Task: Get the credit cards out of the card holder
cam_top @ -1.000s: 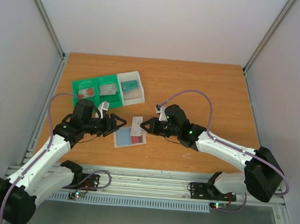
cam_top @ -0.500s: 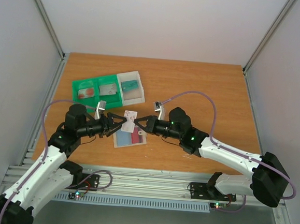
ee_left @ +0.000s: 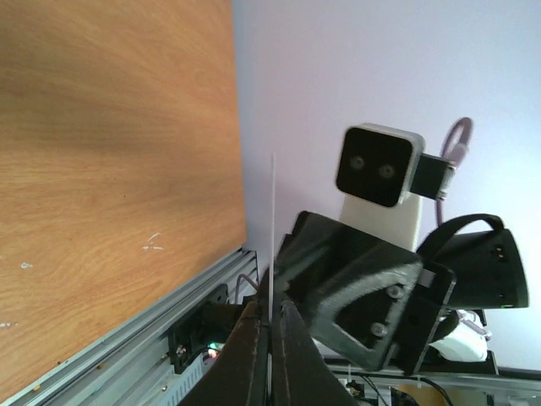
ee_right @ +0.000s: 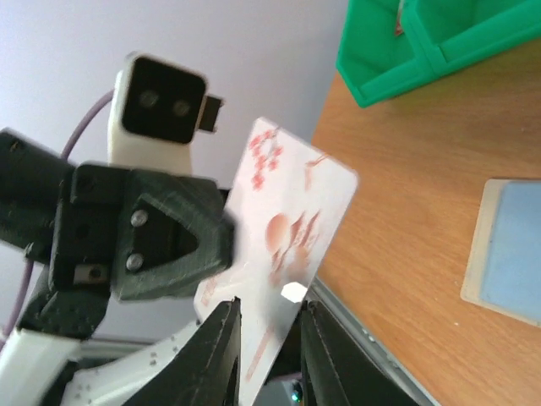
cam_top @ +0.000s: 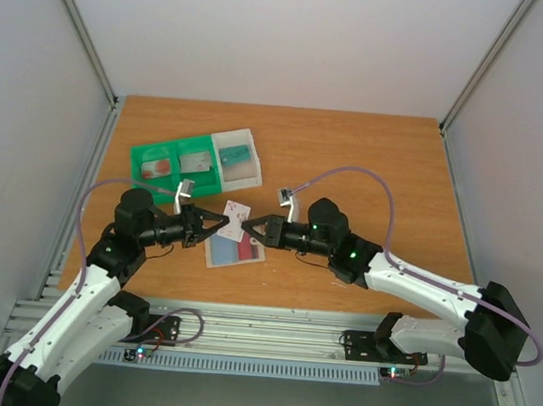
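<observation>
A white credit card with red print (cam_top: 237,213) hangs in the air between the two grippers, above the card holder (cam_top: 222,252). My left gripper (cam_top: 224,219) is shut on one edge of it; in the left wrist view the card (ee_left: 272,228) shows edge-on, pinched at my left gripper (ee_left: 271,311). My right gripper (cam_top: 247,226) faces it from the right. In the right wrist view my right gripper (ee_right: 265,311) has its jaws apart, with the card (ee_right: 292,216) standing loose between them. The pale blue holder lies open on the table, with a red card (cam_top: 248,251) in it.
A green-and-white three-compartment tray (cam_top: 174,146) stands behind the left gripper and holds a pink card (cam_top: 157,168), a grey card (cam_top: 196,163) and a teal card (cam_top: 239,153). The tray's green corner (ee_right: 372,80) and the holder's edge (ee_right: 507,254) appear in the right wrist view.
The left gripper came in and shut on the white card. The right gripper's jaws, shut on the card before, have parted. Card and grippers rose a little.
</observation>
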